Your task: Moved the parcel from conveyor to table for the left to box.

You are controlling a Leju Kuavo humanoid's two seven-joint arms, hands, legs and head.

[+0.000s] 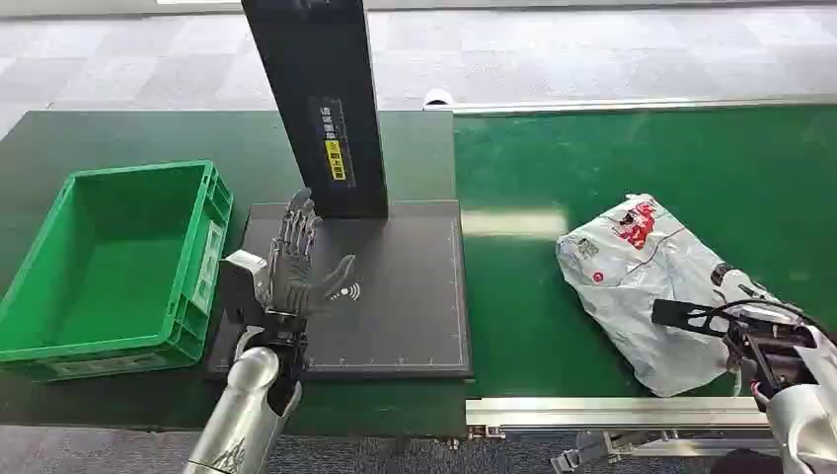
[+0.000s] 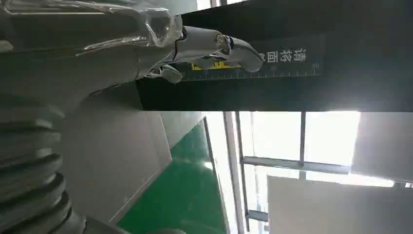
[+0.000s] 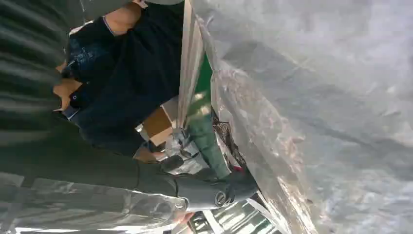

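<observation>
On the green conveyor (image 1: pixel 513 296), toward its near edge, lies the grey parcel (image 1: pixel 642 286), with the right hand (image 1: pixel 735 316) against its near end; its grip I cannot tell. Left hand (image 1: pixel 296 262) waits spread, empty, over the desk's (image 1: pixel 148 138) black pad (image 1: pixel 405 296), beside the green box (image 1: pixel 59 257)

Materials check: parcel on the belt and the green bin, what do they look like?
Parcel: looks like a thin glossy grey-white plastic mailer bag, judging by wrinkles, sheen and soft lumpy shape. Green bin: appears to be rigid moulded plastic, semi-matte, with ribbed walls and a thick rim.
</observation>
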